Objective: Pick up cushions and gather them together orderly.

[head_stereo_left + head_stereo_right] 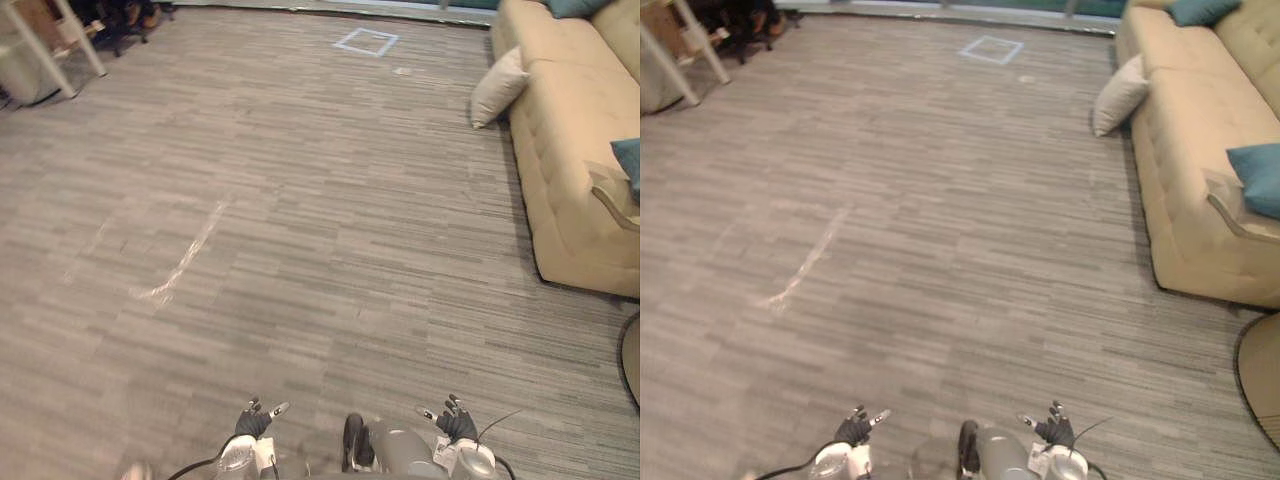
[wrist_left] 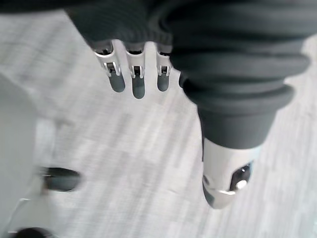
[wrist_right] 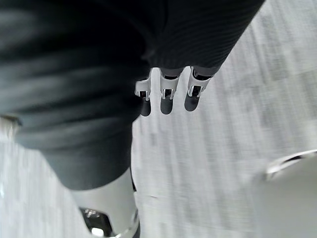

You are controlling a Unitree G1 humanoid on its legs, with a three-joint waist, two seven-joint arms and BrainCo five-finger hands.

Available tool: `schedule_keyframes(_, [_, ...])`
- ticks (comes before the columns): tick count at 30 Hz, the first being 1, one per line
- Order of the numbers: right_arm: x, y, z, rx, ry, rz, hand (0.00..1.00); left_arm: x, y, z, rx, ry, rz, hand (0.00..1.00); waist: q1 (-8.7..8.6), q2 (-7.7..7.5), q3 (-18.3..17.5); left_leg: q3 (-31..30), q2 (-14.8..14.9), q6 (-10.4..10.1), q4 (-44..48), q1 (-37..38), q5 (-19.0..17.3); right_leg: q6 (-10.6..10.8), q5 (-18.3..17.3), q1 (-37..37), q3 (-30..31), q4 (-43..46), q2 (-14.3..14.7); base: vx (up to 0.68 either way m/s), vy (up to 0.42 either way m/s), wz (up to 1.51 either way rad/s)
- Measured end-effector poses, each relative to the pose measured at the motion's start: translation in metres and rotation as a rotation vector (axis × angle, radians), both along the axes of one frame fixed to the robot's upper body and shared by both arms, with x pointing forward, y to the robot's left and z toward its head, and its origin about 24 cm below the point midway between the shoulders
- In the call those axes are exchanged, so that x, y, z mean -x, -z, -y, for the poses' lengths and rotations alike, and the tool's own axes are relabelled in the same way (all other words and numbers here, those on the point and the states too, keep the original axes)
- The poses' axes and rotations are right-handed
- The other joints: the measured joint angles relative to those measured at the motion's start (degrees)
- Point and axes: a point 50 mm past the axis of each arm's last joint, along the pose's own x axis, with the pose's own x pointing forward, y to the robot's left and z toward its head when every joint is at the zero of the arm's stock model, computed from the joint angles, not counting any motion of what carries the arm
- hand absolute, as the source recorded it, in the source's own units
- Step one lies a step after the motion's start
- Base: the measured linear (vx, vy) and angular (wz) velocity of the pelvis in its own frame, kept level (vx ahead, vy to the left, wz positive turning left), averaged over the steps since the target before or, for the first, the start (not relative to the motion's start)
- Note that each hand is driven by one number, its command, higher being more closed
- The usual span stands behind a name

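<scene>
Floor: we look down on a grey striped carpet (image 1: 300, 230) that spreads from our hands to the far side of the room.
Left side: our left hand (image 1: 254, 420) sits low at the near edge of the head views, above the carpet and touching nothing.
Left fingers: in the left wrist view the fingers (image 2: 137, 84) hang straight and relaxed, with bare carpet past them. We hold nothing there.
Right side: our right hand (image 1: 455, 422) sits level with the left one, well apart from it, and is also empty.
Right fingers: in the right wrist view they are straight and loose, spread over bare carpet, and we grip nothing.
Sofa: a beige sofa (image 1: 575, 150) runs along our right side, from the far end towards us.
Cushion on the floor: a cream cushion (image 1: 497, 88) stands tilted on the carpet and leans against the front of the sofa near its far end, well away from both hands.
Cushions on the sofa: a teal cushion (image 1: 1255, 178) lies on the seat at the nearer end, close to the front edge. A second teal cushion (image 1: 1200, 10) lies at the far end of the sofa.
Floor marks: a pale tape square (image 1: 366, 41) lies far ahead of us, and a pale streak (image 1: 185, 262) crosses the carpet to our left.
Far left: a white leg (image 1: 78, 35) slants down to the carpet.
</scene>
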Motion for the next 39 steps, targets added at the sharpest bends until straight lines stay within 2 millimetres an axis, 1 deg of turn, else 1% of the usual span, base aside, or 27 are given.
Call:
schedule_keyframes(2, [-0.001, 0.001, -0.009, -0.019, -0.017, -0.001, 0.00, -0.001, -0.004, -0.005, -0.016, -0.007, 0.031, 0.00, 1.37, -1.54, -0.59, 3.05, 0.53, 0.54, -5.51, -8.69, -2.88, 1.02, -1.52, 6.40, 3.06, -6.49, -0.79, 0.60, -0.093, -0.72])
schedule_keyframes(5, [-0.002, 0.001, -0.011, -0.022, -0.026, -0.010, 0.00, -0.002, -0.006, -0.002, 0.003, -0.034, 0.062, 0.00, 2.20, -0.15, -0.64, 7.58, 0.09, 0.78, -30.63, -16.12, -2.73, 2.16, -5.51, 13.07, 6.93, -9.72, -1.74, 0.66, 0.066, -0.57])
schedule_keyframes(7, [0.001, 0.003, -0.012, -0.022, -0.032, -0.026, 0.00, -0.004, -0.007, -0.001, 0.014, -0.052, 0.081, 0.00, 3.54, -0.47, -0.87, 10.23, -1.99, 0.72, -44.76, -16.31, 0.49, 5.08, -7.97, 16.54, 9.37, -10.12, -3.10, 0.72, 0.192, -0.63])
schedule_keyframes(8, [0.007, 0.007, -0.015, -0.026, -0.039, -0.053, 0.00, 0.000, -0.007, -0.003, 0.016, -0.068, 0.083, 0.00, 3.75, -0.87, -1.50, 11.41, -2.65, 3.39, -49.77, -16.20, 4.07, 6.97, -9.01, 18.58, 11.19, -9.11, -3.77, 0.77, 0.233, -0.90])
schedule_keyframes(9, [0.009, 0.008, -0.019, -0.035, -0.046, -0.065, 0.00, 0.000, -0.007, -0.004, 0.019, -0.076, 0.086, 0.00, 4.37, -2.14, -2.28, 12.15, -2.86, 5.60, -48.52, -15.79, 8.35, 8.63, -9.94, 18.56, 12.78, -6.92, -4.88, 1.02, 0.313, -1.00])
schedule_keyframes(10, [0.011, 0.010, -0.031, -0.068, -0.040, -0.069, 0.00, 0.002, -0.009, -0.020, -0.022, -0.073, 0.081, 0.00, 4.16, -6.84, -3.73, 14.71, -5.47, 7.76, -46.67, -13.21, 7.87, 10.08, -9.86, 15.48, 15.35, 5.27, -8.28, 1.23, 0.371, -0.86])
schedule_keyframes(11, [0.019, 0.012, -0.033, -0.075, -0.034, -0.089, 0.00, 0.001, -0.010, -0.026, -0.041, -0.074, 0.079, 0.00, 4.17, -8.88, -3.73, 15.66, -6.52, 7.17, -45.91, -10.17, 4.22, 15.34, -4.78, 9.95, 17.00, 20.14, -8.63, 1.22, 0.363, -0.57])
schedule_keyframes(12, [0.022, 0.013, -0.033, -0.075, -0.031, -0.095, 0.00, 0.001, -0.008, -0.029, -0.047, -0.072, 0.064, 0.00, 3.91, -9.28, -3.76, 15.61, -6.90, 7.17, -44.93, -7.84, 1.27, 19.17, 3.83, 5.35, 17.44, 31.21, -7.94, 0.98, 0.298, -0.28])
schedule_keyframes(13, [0.024, 0.012, -0.028, -0.063, -0.030, -0.091, 0.00, 0.001, -0.006, -0.029, -0.044, -0.067, 0.037, 0.00, 3.48, -9.09, -3.49, 15.54, -7.25, 6.98, -44.12, -4.05, -1.97, 21.40, 6.55, 0.18, 16.81, 42.99, -7.92, 0.74, 0.237, -0.09])
schedule_keyframes(14, [0.024, 0.012, -0.021, -0.044, -0.030, -0.091, 0.00, 0.003, -0.003, -0.026, -0.039, -0.063, 0.010, 0.00, 3.12, -8.50, -3.11, 15.21, -7.54, 6.95, -44.48, 0.56, -4.50, 21.77, 5.89, -3.57, 14.98, 49.76, -8.17, 0.73, 0.223, 0.01])
schedule_keyframes(16, [0.030, 0.012, -0.014, -0.024, -0.020, -0.098, 0.00, 0.005, -0.001, -0.022, -0.041, -0.059, -0.003, 0.00, 2.17, -7.01, -2.64, 14.14, -7.55, 7.06, -46.83, 7.07, -7.06, 21.34, 2.79, -8.92, 11.24, 53.29, -8.38, 0.64, 0.148, 0.23])
schedule_keyframes(17, [0.029, 0.009, -0.010, -0.012, -0.006, -0.071, 0.00, 0.004, -0.001, -0.018, -0.038, -0.043, -0.002, 0.00, 1.40, -6.50, -2.98, 12.37, -7.53, 7.26, -49.62, 11.30, -8.61, 19.78, 0.21, -13.62, 7.35, 51.48, -8.55, 0.70, 0.098, 0.61])
schedule_keyframes(18, [0.029, 0.007, -0.009, -0.009, 0.012, -0.055, 0.00, 0.003, 0.000, -0.015, -0.036, -0.025, -0.005, 0.00, 0.38, -6.46, -2.99, 10.48, -7.39, 7.60, -51.57, 14.45, -9.84, 18.92, -1.16, -17.07, 4.16, 47.35, -8.73, 0.58, 0.047, 0.77])
schedule_keyframes(20, [0.027, 0.005, -0.007, -0.009, 0.039, -0.038, 0.00, 0.002, 0.001, -0.009, -0.024, -0.012, -0.010, 0.00, -0.01, -6.28, -2.83, 7.87, -7.24, 7.41, -55.38, 20.07, -10.70, 15.82, -2.96, -20.86, -0.38, 34.41, -9.11, 0.67, -0.002, 0.78])
schedule_keyframes(23, [0.020, 0.003, -0.003, -0.005, 0.057, -0.021, 0.00, 0.002, 0.003, 0.007, 0.018, -0.008, -0.015, 0.00, -0.98, -4.97, -3.05, 4.09, -6.41, 8.05, -61.22, 27.59, -12.82, 12.07, 2.75, -22.92, -3.75, 9.05, -8.58, 0.73, -0.069, 0.82])
schedule_keyframes(25, [0.016, 0.002, -0.001, -0.002, 0.054, -0.011, 0.00, 0.005, 0.005, 0.014, 0.031, 0.001, -0.028, 0.00, -2.53, -4.04, -3.13, 0.03, -5.18, 8.35, -61.68, 31.01, -12.98, 7.35, 10.78, -22.65, -3.41, 5.88, -8.06, 0.80, -0.155, 0.99])
schedule_keyframes(26, [0.014, 0.001, 0.001, 0.004, 0.050, -0.008, 0.00, 0.007, 0.006, 0.019, 0.044, 0.004, -0.038, 0.00, -2.91, -2.44, -3.48, -1.95, -3.31, 8.34, -59.76, 31.21, -12.94, 5.61, 10.32, -22.22, -4.15, 7.76, -7.23, 0.82, -0.199, 0.81])
schedule_keyframes(27, [0.012, 0.000, 0.007, 0.019, 0.046, -0.007, 0.00, 0.008, 0.007, 0.022, 0.055, 0.007, -0.043, 0.00, -2.54, -0.81, -3.91, -4.22, -1.86, 6.01, -54.13, 29.27, -11.45, 4.88, 6.71, -21.73, -5.71, 11.46, -7.05, 0.96, -0.267, 0.61])
schedule_keyframes(28, [0.012, 0.000, 0.010, 0.024, 0.051, -0.005, 0.00, 0.006, 0.006, 0.025, 0.067, 0.002, -0.037, 0.00, -2.56, 0.09, -3.62, -5.79, -2.17, 2.48, -46.17, 26.44, -8.52, 4.53, 3.94, -20.97, -6.32, 13.67, -6.94, 0.94, -0.281, 0.44])
schedule_keyframes(29, [0.011, -0.001, 0.014, 0.032, 0.055, -0.002, 0.00, 0.004, 0.006, 0.027, 0.072, -0.008, -0.033, 0.00, -2.65, 1.13, -3.39, -7.83, -2.98, -0.23, -35.57, 22.12, -2.45, 4.32, 1.72, -18.41, -6.44, 13.49, -6.09, 0.76, -0.231, 0.20])
schedule_keyframes(30, [0.010, -0.002, 0.015, 0.036, 0.053, -0.001, 0.00, 0.004, 0.006, 0.025, 0.072, -0.018, -0.032, 0.00, -2.63, 1.70, -3.38, -8.34, -3.45, -1.55, -30.36, 19.79, 1.87, 4.14, 0.88, -16.80, -5.97, 12.36, -5.68, 0.75, -0.147, -0.19])
schedule_keyframes(31, [0.007, -0.003, 0.018, 0.043, 0.042, -0.003, 0.00, 0.009, 0.007, 0.022, 0.072, -0.046, -0.042, 0.00, -1.84, 2.82, -2.72, -7.34, -2.72, -3.89, -15.45, 12.86, 9.95, 3.37, -0.20, -10.74, -4.22, 7.78, -3.37, 0.60, -0.059, -0.46])
schedule_keyframes(33, [0.004, 0.000, 0.011, 0.024, 0.034, -0.019, 0.00, 0.006, 0.004, 0.012, 0.044, -0.050, -0.024, 0.00, -1.27, 2.16, -1.55, -2.73, -0.68, -0.87, -2.91, 6.02, 5.18, 2.53, -0.71, -1.86, -1.61, 2.86, -1.84, 0.68, -0.078, -0.57])
schedule_keyframes(34, [0.005, 0.002, 0.003, 0.001, 0.029, -0.032, 0.00, 0.005, 0.002, 0.003, 0.020, -0.048, -0.007, 0.00, -0.15, 0.19, -1.13, 0.12, 0.17, 0.48, -0.65, 0.75, 1.97, 2.40, -0.79, 3.79, 0.46, -0.66, -1.97, 0.74, -0.117, -0.57])
schedule_keyframes(35, [0.004, 0.003, -0.001, -0.012, 0.030, -0.032, 0.00, 0.004, 0.000, 0.000, 0.011, -0.048, 0.003, 0.00, 0.68, -0.42, -1.32, 1.67, 0.52, 0.87, -1.24, -2.74, 0.35, 2.21, -0.91, 6.47, 1.63, -3.00, -2.21, 0.57, -0.089, -0.66])
schedule_keyframes(37, [0.002, 0.003, -0.005, -0.022, 0.028, -0.027, 0.00, 0.000, -0.003, -0.003, 0.002, -0.050, 0.028, 0.00, 1.47, -1.00, -1.49, 4.36, 0.61, 1.19, -8.94, -10.44, -2.87, 2.66, -1.54, 11.18, 3.70, -8.19, -2.98, 0.54, -0.005, -0.67])
schedule_keyframes(39, [-0.002, 0.002, -0.008, -0.026, 0.015, -0.021, 0.00, -0.002, -0.005, -0.003, 0.006, -0.060, 0.051, 0.00, 2.45, -0.71, -1.29, 7.87, 0.08, 1.58, -27.88, -15.81, -3.07, 4.07, -4.82, 15.14, 6.79, -11.02, -4.68, 0.65, 0.117, -0.80])
